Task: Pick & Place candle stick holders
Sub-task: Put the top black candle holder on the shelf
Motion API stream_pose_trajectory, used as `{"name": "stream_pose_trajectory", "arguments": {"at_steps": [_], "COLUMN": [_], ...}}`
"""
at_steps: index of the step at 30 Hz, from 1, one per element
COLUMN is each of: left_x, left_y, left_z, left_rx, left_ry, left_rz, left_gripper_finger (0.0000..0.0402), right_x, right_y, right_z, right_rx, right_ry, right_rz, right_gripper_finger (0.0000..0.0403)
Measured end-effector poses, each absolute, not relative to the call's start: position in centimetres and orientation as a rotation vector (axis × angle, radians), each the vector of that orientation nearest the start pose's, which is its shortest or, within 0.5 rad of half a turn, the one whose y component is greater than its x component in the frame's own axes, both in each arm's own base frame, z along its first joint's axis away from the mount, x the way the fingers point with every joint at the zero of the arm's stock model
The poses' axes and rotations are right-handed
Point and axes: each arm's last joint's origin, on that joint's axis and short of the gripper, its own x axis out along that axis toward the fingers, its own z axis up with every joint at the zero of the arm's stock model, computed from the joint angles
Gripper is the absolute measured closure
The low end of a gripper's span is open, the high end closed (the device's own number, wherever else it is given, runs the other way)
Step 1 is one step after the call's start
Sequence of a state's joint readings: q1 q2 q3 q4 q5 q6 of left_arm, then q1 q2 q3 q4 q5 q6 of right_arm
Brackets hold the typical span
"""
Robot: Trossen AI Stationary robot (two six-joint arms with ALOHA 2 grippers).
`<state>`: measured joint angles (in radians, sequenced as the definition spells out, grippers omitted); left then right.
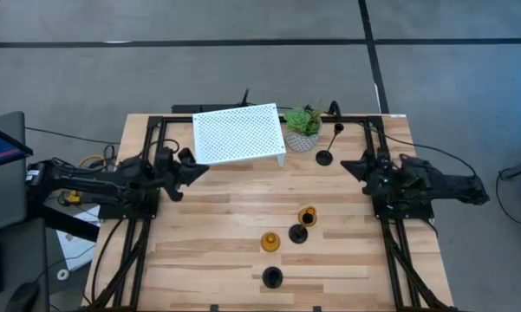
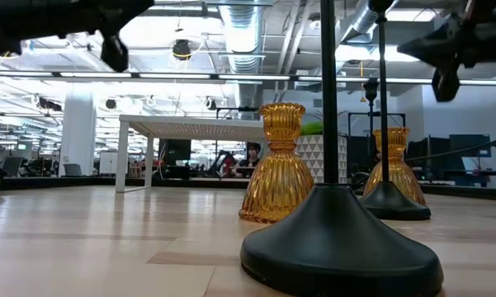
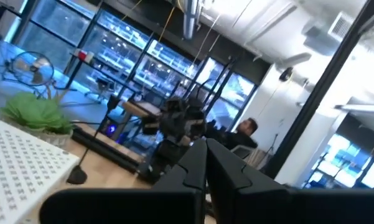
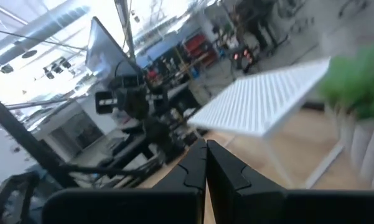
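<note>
While both arms are moving at the table's sides, the left gripper (image 1: 191,169) and the right gripper (image 1: 354,165) are each showing fingers pressed together with nothing between them.

5 candle stick holders are standing on the wooden table (image 1: 208,234), all well apart from either pair of fingers:
- 1 black holder (image 1: 325,156) is sitting near the right fingertips, beside the green potted plant (image 1: 302,121).
- 1 amber holder (image 1: 308,214) is touching or just beside a 2nd black holder (image 1: 297,233), further from the right fingertips.
- 1 amber holder (image 1: 270,242) and the 3rd black holder (image 1: 272,277) are standing farthest off.

Handling, as a judgement: the black holders are looking rigid and bottom-heavy, so gripping the thin stem is suiting them; the ribbed amber ones are looking like glass, slippery and fragile, so closing on the narrow neck is advisable.

The white perforated stand (image 1: 238,134) is occupying the far side, and an open office is showing beyond
</note>
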<state>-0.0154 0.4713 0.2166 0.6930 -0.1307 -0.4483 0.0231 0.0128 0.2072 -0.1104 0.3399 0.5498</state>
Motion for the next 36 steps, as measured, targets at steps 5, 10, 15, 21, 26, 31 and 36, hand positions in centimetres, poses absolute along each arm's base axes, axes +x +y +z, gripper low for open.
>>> {"name": "stream_pose_trajectory", "arguments": {"at_steps": [5,10,15,21,26,31,36], "left_x": [14.5,16.1,16.7,16.6,16.4,16.2,16.2], "left_y": [0.2,0.3,0.6,0.8,1.1,1.4,1.4], "left_z": [28.1,29.4,29.9,31.0,31.3,31.3,31.3], "left_rx": [-0.388,-0.305,-0.251,-0.188,-0.073,-0.006,0.013], "left_ry": [-0.409,-0.368,-0.237,-0.154,-0.057,-0.024,-0.019], "left_rz": [0.042,0.135,0.278,0.339,0.455,0.576,0.584], "left_gripper_finger": [0.0394,0.0394,0.0394,0.0394,0.0394,0.0394,0.0394], "right_x": [7.4,8.3,10.4,11.7,11.5,11.2,11.6], "right_y": [-1.0,-1.1,-1.2,-1.6,-2.2,-2.8,-3.2], "right_z": [24.5,25.3,25.7,25.7,25.6,25.3,24.7], "right_rx": [0.478,0.415,0.361,0.295,0.291,0.286,0.269], "right_ry": [-0.09,0.12,0.253,0.31,0.306,0.34,0.401], "right_rz": [-0.4,-0.503,-0.573,-0.664,-0.766,-0.829,-0.871], "right_gripper_finger": [0.0403,0.0403,0.0403,0.0403,0.0403,0.0403,0.0402]}}
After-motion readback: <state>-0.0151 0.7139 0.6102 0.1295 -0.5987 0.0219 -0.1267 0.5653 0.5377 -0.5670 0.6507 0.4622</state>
